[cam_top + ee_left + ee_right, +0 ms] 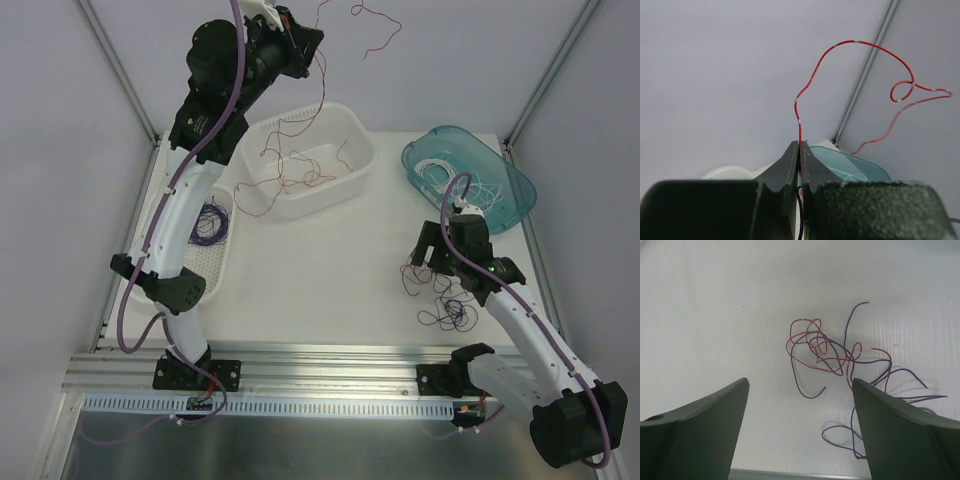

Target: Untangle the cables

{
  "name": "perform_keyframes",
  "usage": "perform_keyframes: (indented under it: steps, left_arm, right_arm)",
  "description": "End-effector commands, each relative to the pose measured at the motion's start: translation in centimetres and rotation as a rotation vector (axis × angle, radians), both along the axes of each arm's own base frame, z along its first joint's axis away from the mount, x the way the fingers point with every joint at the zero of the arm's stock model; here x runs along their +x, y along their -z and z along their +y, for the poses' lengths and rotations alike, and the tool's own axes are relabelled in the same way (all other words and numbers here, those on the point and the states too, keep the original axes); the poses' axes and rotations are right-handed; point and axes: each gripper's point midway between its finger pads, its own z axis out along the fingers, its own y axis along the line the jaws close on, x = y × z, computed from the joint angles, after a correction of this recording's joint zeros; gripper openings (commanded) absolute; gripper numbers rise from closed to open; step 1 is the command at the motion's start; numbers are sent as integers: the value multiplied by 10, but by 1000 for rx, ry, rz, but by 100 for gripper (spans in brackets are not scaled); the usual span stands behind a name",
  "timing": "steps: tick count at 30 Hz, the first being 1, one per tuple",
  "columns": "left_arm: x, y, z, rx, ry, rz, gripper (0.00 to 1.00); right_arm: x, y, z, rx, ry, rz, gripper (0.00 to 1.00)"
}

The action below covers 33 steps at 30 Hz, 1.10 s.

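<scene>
My left gripper (pixel 305 45) is raised high at the back, above the white basket (pixel 350 130). It is shut on a thin red cable (pixel 860 43) that curls up past the fingertips and trails down toward the basket (pixel 322 95). Several red cables (pixel 295 175) lie in the basket. My right gripper (pixel 450 272) is open and empty, just above a tangle of red and purple cables (pixel 825 352) on the table, also seen in the top view (pixel 440 295). In the right wrist view the tangle lies ahead of the right gripper (pixel 800 382), towards its right finger.
A teal bin (pixel 510 185) with white cables (pixel 450 180) stands at the back right; it also shows in the left wrist view (pixel 850 167). A white tray (pixel 222 262) with purple cables (pixel 210 225) lies at the left beside the left arm. Frame posts stand at the back corners.
</scene>
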Motion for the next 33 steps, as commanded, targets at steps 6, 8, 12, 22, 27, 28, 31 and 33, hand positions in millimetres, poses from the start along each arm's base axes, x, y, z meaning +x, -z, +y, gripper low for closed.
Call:
perform_keyframes:
  steps: [6,8,12,22,27,28,31,33]
  left_arm:
    - [24,-48,28,-144,5,-175,0]
    - [39,-43,34,-147,-20,-188,0]
    - [78,-16,40,-111,-79,-185,0]
    - [155,90,33,-12,-96,-140,0]
    - [178,183,32,66,-101,48,0]
    - [179,197,33,81,-107,74,0]
    - [180,255,41,154,-147,185,0]
    - [176,293,48,202,-162,263,0]
  right_arm:
    - [16,-20,21,71,-64,-57,89]
    - [17,-19,22,70,-72,-52,89]
    - [17,-17,22,56,-86,-47,89]
    - [14,-14,18,23,-103,-32,88]
    - [15,-12,19,15,-113,-19,88]
    - [15,-12,19,14,-116,-18,88]
    - [16,-10,19,6,-120,-5,88]
    - [17,-11,21,8,-127,-5,88]
